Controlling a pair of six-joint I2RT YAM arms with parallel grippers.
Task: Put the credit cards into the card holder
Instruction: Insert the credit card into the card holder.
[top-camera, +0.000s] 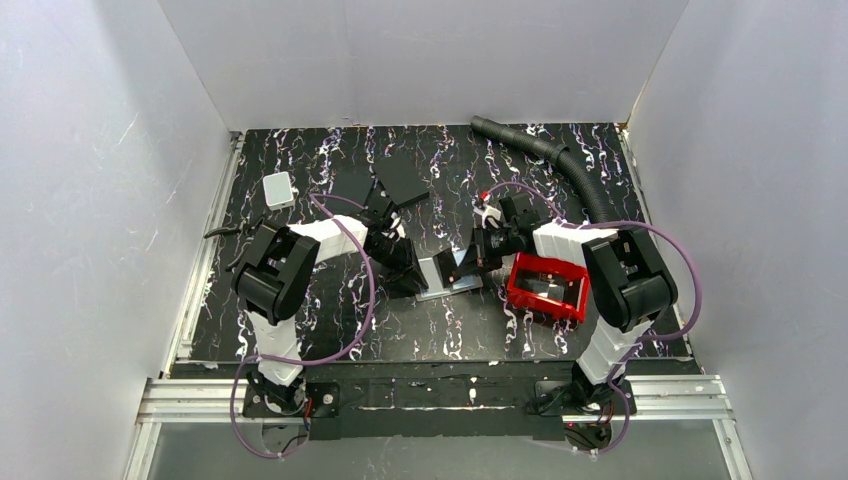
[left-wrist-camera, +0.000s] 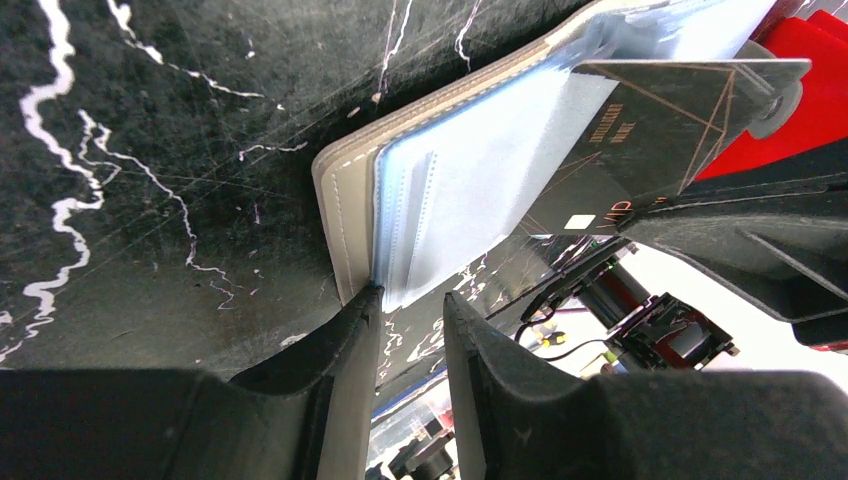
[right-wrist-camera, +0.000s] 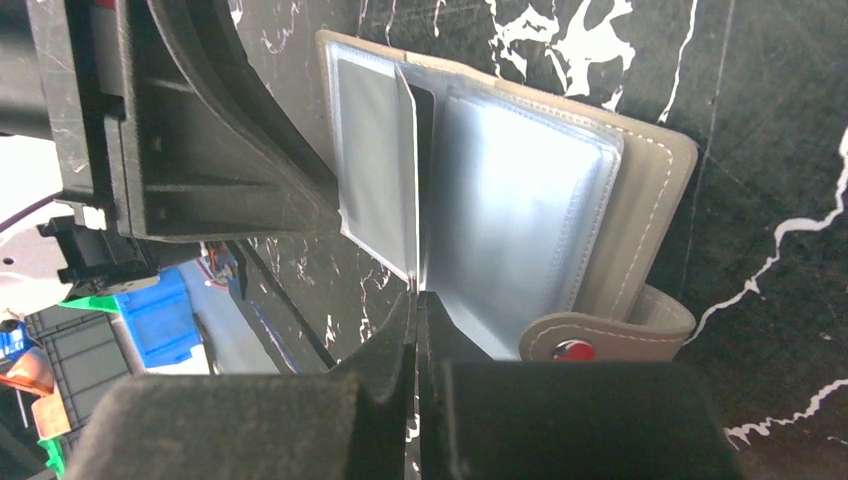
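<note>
Midway between the left and right edges of the table (top-camera: 330, 340), the card holder (top-camera: 447, 272) lies open, and both arms are right on top of it. The left claw (left-wrist-camera: 410, 295) sits at the holder's left edge. Its two fingers (left-wrist-camera: 345, 370) are a little apart, with the corner of a clear sleeve right at their tips. Whether it is actually pinching that corner, I cannot tell.

Over to the right claw (right-wrist-camera: 415, 300): its fingers are clenched tight on a credit card (right-wrist-camera: 413, 200). From the right wrist the card shows edge-on, a thin line standing among the glossy sleeves of the card holder (right-wrist-camera: 520, 200). From the left wrist its dark face with fine gold lines (left-wrist-camera: 650, 130) is tilted over the pale sleeves of the card holder (left-wrist-camera: 450, 160). The card's corner touches them, but whether it has entered a pocket is hard to say.

The snap tab (right-wrist-camera: 610, 335) hangs loose at the holder's right edge. A red tray (top-camera: 520, 295) sits just beside the holder toward the right edge. Toward the far edge lie two black slabs (top-camera: 400, 180), with a white box (top-camera: 279, 189) near the far left corner. A black hose (top-camera: 560, 165) curls in from the far right corner.
</note>
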